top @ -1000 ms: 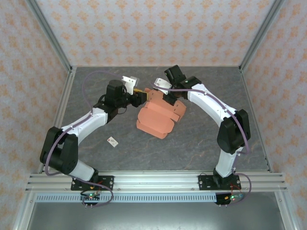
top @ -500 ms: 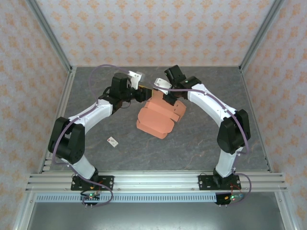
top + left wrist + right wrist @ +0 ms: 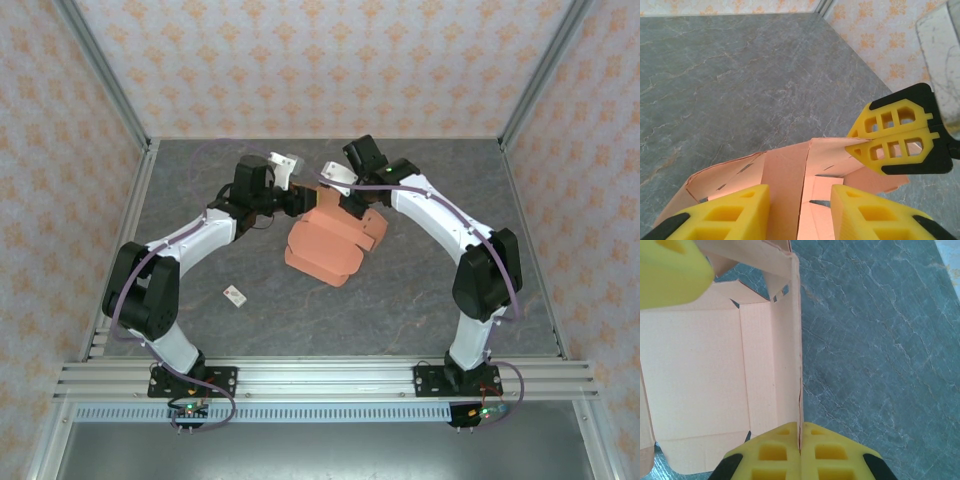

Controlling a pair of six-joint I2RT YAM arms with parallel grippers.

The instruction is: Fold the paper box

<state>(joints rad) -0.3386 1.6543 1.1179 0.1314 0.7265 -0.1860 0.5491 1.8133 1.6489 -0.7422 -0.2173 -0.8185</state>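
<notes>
The paper box (image 3: 325,245) is salmon-orange cardboard, partly folded, lying mid-table with its far side wall raised. In the right wrist view my right gripper (image 3: 800,442) is shut on the top edge of that upright wall of the box (image 3: 695,375). The same gripper (image 3: 900,137) shows pinching the wall in the left wrist view. My left gripper (image 3: 800,212) is open and straddles an upright panel of the box (image 3: 785,170) beside it, with the yellow fingers (image 3: 725,215) apart. From above, the left gripper (image 3: 303,200) and the right gripper (image 3: 343,205) meet at the box's far edge.
A tiny white tag (image 3: 235,294) lies on the grey table (image 3: 200,330) near the left arm. Patterned walls and metal posts (image 3: 105,75) close in the table on three sides. One finger of the left gripper (image 3: 670,270) sits at the top left of the right wrist view.
My left arm has swung back and right, bringing its gripper over the box's far edge beside the right gripper, with its jaws a little narrower. The right arm and box stay put.
</notes>
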